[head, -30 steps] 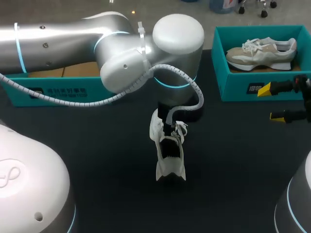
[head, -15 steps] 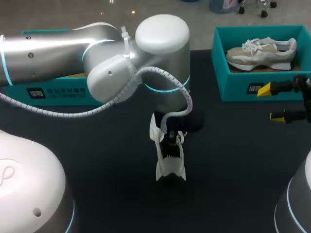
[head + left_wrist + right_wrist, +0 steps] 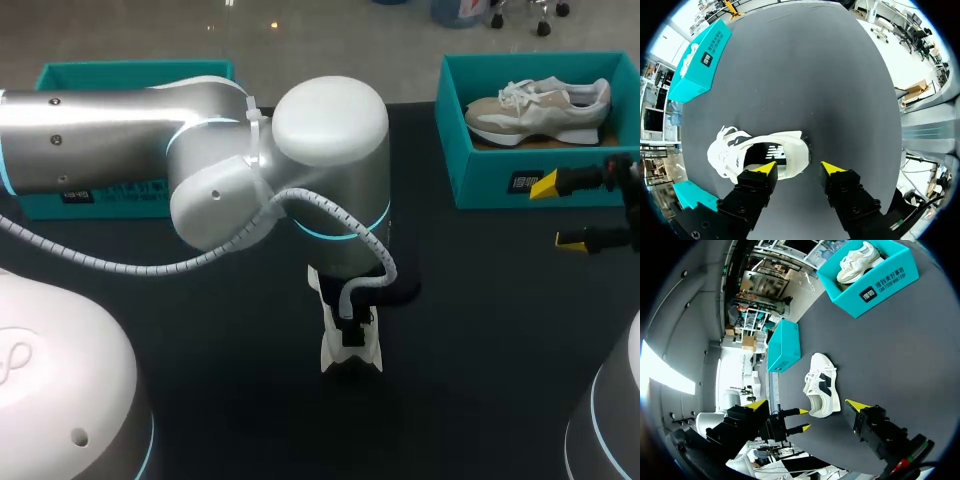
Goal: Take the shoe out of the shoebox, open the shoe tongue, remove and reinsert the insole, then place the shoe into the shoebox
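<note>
While the white shoe (image 3: pixel 785 150) stands on the table (image 3: pixel 840 75), out of any box, the left gripper (image 3: pixel 799 169) hangs just over its heel with fingers about half open, one tip above the opening and the other outside the heel, gripping nothing. The first step looks done and the tongue opened; the insole and the return seem left to do. Farther off, the right gripper (image 3: pixel 557 212) sits wide and empty beside the right shoebox (image 3: pixel 490 185), which holds a beige shoe (image 3: pixel 540 108). The left shoebox (image 3: pixel 130 75) lies at the table's far side.
</note>
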`<action>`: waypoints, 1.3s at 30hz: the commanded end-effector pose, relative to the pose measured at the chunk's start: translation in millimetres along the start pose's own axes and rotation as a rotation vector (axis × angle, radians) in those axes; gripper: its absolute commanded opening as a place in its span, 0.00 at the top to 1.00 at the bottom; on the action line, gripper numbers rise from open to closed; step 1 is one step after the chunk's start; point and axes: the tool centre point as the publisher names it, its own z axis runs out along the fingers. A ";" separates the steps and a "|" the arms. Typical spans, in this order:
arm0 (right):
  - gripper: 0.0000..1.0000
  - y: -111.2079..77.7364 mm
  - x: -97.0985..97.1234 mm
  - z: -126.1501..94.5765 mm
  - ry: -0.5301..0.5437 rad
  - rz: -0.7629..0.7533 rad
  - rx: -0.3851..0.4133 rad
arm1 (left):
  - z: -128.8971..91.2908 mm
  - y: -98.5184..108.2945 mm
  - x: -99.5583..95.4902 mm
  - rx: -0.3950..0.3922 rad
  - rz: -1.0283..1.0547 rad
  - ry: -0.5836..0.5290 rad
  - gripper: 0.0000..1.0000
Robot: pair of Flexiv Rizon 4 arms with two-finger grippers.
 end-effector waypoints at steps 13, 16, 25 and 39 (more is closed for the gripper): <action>0.00 -0.9 0.0 0.7 -0.003 0.002 -0.001 | 62.5 -2.5 4.8 0.009 -0.083 -0.008 0.00; 0.00 -0.9 0.0 0.7 -0.003 0.002 -0.001 | 71.5 -2.3 6.6 0.004 -0.083 -0.011 0.00; 0.00 -0.9 0.0 0.7 -0.003 0.002 -0.001 | 86.7 3.3 9.6 -0.010 -0.096 0.001 0.00; 0.00 -0.9 0.0 0.7 -0.003 0.002 -0.001 | 87.1 5.2 13.7 -0.021 -0.105 0.019 1.00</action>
